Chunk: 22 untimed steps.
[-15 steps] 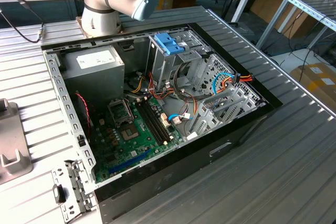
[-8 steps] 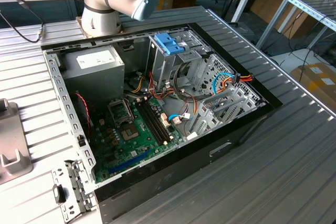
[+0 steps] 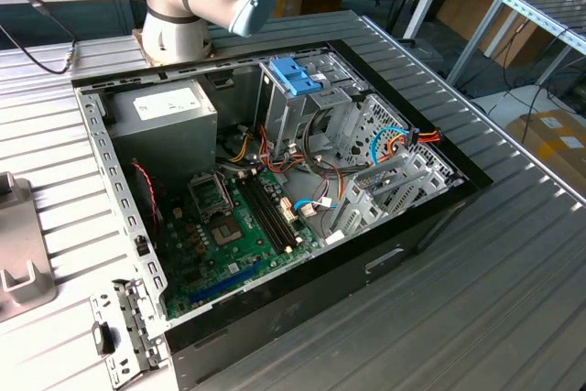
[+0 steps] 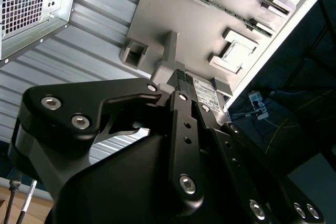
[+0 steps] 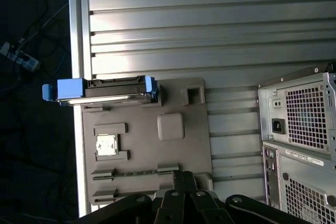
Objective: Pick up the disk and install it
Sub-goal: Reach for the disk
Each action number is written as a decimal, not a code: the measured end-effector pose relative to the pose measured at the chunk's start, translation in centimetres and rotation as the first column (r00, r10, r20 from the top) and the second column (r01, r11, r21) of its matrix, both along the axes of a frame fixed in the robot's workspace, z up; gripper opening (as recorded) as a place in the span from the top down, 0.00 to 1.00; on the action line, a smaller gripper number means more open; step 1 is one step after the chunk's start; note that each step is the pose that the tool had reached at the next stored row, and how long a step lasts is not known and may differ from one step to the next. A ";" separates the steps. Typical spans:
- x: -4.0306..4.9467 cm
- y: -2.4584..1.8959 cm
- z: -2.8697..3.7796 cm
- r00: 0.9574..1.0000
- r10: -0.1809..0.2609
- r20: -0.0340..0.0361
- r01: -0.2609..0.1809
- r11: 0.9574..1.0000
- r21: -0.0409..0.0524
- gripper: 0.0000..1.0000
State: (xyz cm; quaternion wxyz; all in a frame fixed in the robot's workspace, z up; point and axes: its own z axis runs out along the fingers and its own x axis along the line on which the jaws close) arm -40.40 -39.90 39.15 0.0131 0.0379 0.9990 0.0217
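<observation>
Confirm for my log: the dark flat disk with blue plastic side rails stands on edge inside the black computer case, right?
Not inside. The dark blue-railed disk stands on edge on the grey plastic fixture tray, outside the computer case, as the first wrist view shows.

An open computer case [image 3: 302, 304] lies on its side on a ribbed metal desk [image 3: 485, 318]. Inside it, a grey power supply [image 3: 165, 125] fills the far corner at the exterior view's left, with a green circuit board [image 3: 215, 244] below it. A blue latch [image 3: 295, 75] tops a metal cage [image 3: 286, 121], and orange and blue wires [image 3: 394, 139] loop near the case's right wall. In the first wrist view, a grey holder plate [image 5: 181, 145] with moulded recesses lies flat beside the case's vented rear panel [image 5: 302, 124].
</observation>
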 end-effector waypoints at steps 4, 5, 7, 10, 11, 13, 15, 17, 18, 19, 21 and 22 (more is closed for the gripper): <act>-0.28 0.00 -0.03 1.000 0.000 0.000 0.000 1.000 0.000 0.90; -0.34 0.00 -0.03 1.000 0.000 0.000 0.000 1.000 0.000 0.90; -0.48 0.00 -0.04 1.000 0.000 0.000 0.000 1.000 0.000 0.90; -0.62 0.00 -0.07 1.000 0.000 0.000 0.000 1.000 0.000 0.90; -0.69 0.00 -0.08 1.000 0.000 0.000 0.000 1.000 0.000 0.90; -0.82 0.00 -0.10 1.000 0.000 0.000 0.000 1.000 0.000 0.90; -0.96 0.00 -0.12 1.000 0.000 0.000 0.000 1.000 0.000 0.90; -1.05 0.00 -0.13 1.000 0.000 0.000 0.000 1.000 0.000 0.90; -1.09 0.00 -0.14 1.000 0.000 0.000 0.000 1.000 0.000 0.90; -1.13 0.00 -0.15 1.000 0.000 0.000 0.000 1.000 0.000 0.90; -1.24 0.00 -0.17 1.000 0.000 0.000 0.000 1.000 0.000 0.90; -1.32 0.00 -0.18 1.000 0.000 0.000 0.000 1.000 0.000 0.90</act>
